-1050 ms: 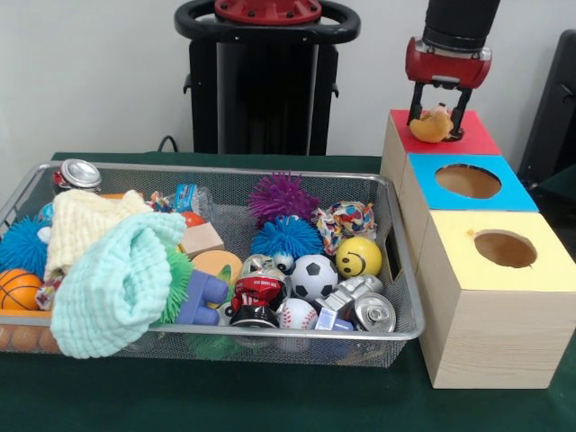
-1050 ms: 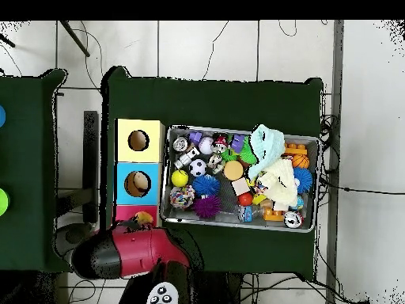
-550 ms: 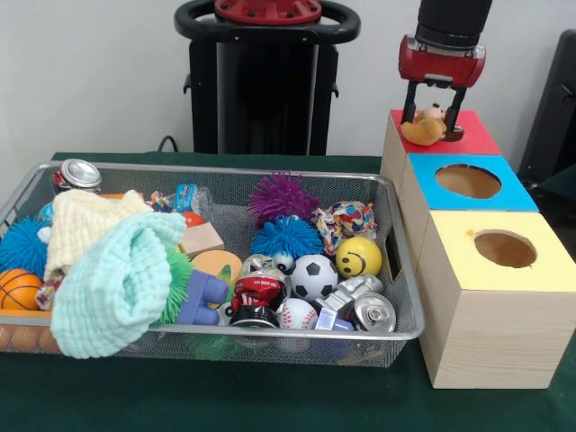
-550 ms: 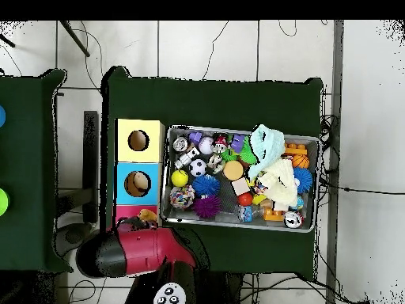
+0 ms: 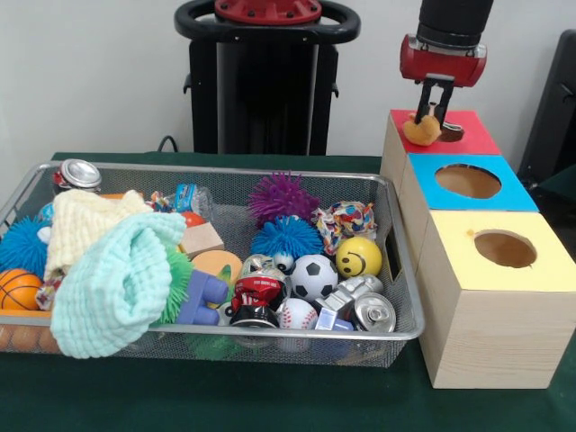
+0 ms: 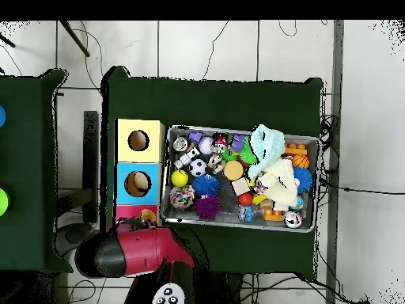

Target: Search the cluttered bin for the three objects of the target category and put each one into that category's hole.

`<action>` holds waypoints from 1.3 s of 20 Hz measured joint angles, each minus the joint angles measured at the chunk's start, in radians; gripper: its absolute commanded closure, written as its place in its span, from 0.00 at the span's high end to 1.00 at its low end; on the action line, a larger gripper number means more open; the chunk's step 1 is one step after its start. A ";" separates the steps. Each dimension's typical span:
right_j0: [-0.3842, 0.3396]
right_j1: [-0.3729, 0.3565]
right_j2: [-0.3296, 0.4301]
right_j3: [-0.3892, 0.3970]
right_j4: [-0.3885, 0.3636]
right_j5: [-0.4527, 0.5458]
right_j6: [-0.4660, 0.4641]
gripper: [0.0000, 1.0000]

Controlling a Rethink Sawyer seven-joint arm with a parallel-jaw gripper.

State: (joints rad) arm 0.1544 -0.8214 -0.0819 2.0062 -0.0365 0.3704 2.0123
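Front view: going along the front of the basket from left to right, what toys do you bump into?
Basketball → mint green cloth → purple block → baseball → silver can.

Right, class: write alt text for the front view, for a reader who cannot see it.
The robot's gripper holds a small orange plush toy over the red-topped box. Blue-topped and yellow-topped boxes follow, beside a wire bin crowded with toys.
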 measured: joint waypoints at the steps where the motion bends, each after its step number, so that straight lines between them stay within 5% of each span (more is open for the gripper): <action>1: 0.000 0.000 0.000 0.000 0.000 0.000 0.000 0.00; 26: 0.092 0.023 0.000 0.000 0.000 -0.050 0.000 0.00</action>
State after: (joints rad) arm 0.2467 -0.7982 -0.0821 2.0063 -0.0365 0.3199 2.0123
